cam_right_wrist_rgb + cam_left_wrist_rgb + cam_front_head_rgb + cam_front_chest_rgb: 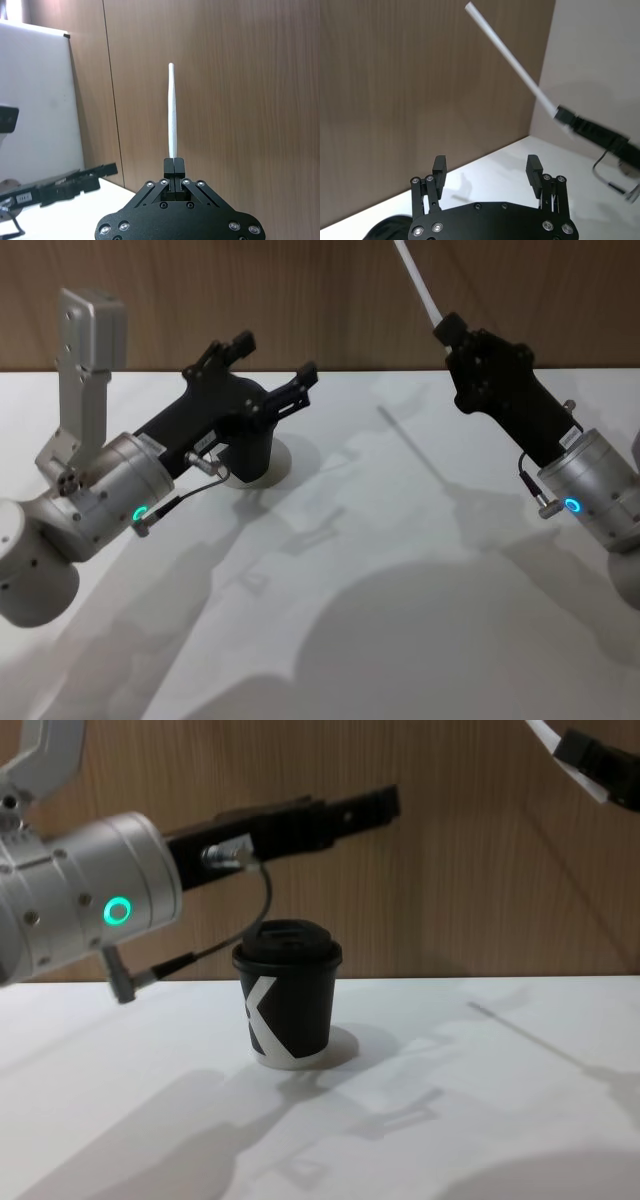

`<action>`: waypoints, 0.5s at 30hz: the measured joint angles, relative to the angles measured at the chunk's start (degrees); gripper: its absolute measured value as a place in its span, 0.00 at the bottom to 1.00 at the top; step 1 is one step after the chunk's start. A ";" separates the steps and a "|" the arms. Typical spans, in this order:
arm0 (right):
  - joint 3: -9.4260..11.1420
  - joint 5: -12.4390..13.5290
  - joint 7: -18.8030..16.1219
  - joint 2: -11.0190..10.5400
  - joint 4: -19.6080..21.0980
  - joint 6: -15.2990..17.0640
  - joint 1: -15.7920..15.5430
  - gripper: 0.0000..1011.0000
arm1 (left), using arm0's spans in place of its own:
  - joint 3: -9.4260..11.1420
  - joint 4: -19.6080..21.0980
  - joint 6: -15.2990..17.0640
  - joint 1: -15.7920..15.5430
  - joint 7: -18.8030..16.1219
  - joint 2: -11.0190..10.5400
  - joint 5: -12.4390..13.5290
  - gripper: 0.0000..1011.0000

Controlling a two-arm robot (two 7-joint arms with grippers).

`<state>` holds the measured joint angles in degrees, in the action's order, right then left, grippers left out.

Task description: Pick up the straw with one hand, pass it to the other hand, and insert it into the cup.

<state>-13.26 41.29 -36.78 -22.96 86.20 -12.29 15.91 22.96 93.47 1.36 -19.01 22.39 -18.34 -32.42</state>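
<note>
Starting with the head view, the left claw point(272, 358) is seen spread wide, with nothing between its fingers, raised over the cup point(280, 468). A sliver of the cup's pale base can be made out beneath it on the white tabletop point(400, 590). On the right side, the right claw point(447, 330) is closed tight on the lower end of the straw point(418, 280). The straw is held in the air and slants up and leftward past the top edge, against the wooden wall point(330, 300).

From the left wrist view, the left claw point(487, 165) is shown with its two fingers well apart and empty. Beyond it, the straw point(512, 65) is seen tilted, gripped at its lower end by the right claw point(565, 116).

From the right wrist view, the right claw point(174, 165) is shown pinched together on the straw point(172, 110), which stands straight out from between the fingertips towards the wall.

In the chest view, the cup point(290, 1010) is found upright on the tabletop point(450, 1120), its lid on and its white mark facing forward. The left claw point(380, 805) is stretched out above it, clear of the lid. At the upper right corner, the right claw point(600, 755) is seen with a short piece of the straw point(545, 732), well apart from the cup.
</note>
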 joint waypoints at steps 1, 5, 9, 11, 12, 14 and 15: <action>-0.06 0.02 -0.08 -0.05 -0.02 -0.06 -0.05 0.00 | -0.06 -0.20 0.06 -0.26 0.50 0.25 -0.60 0.99; -0.25 0.09 -0.28 -0.38 -0.03 -0.22 -0.26 0.00 | -0.31 -1.15 0.37 -1.39 3.20 1.26 -3.85 0.99; -0.43 0.19 -0.41 -0.71 -0.02 -0.42 -0.42 0.00 | -0.60 -2.78 0.74 -2.92 6.10 2.70 -7.61 0.99; -0.56 0.32 -0.56 -0.92 -0.02 -0.53 -0.51 0.00 | -0.71 -3.36 0.84 -3.46 6.98 3.20 -8.76 0.99; -0.59 0.33 -0.58 -0.97 -0.02 -0.56 -0.52 0.00 | -0.82 -4.22 1.00 -4.13 7.98 3.86 -10.13 0.99; -0.68 0.38 -0.65 -1.10 -0.01 -0.60 -0.55 0.00 | -0.93 -5.42 1.25 -5.09 9.22 4.73 -11.96 0.99; -0.71 0.39 -0.67 -1.14 -0.01 -0.60 -0.57 0.00 | -0.97 -5.83 1.34 -5.43 9.56 4.99 -12.50 0.99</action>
<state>-13.98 41.68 -37.45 -24.10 86.19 -12.90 15.35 21.99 87.64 2.70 -24.44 31.95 -13.35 -44.92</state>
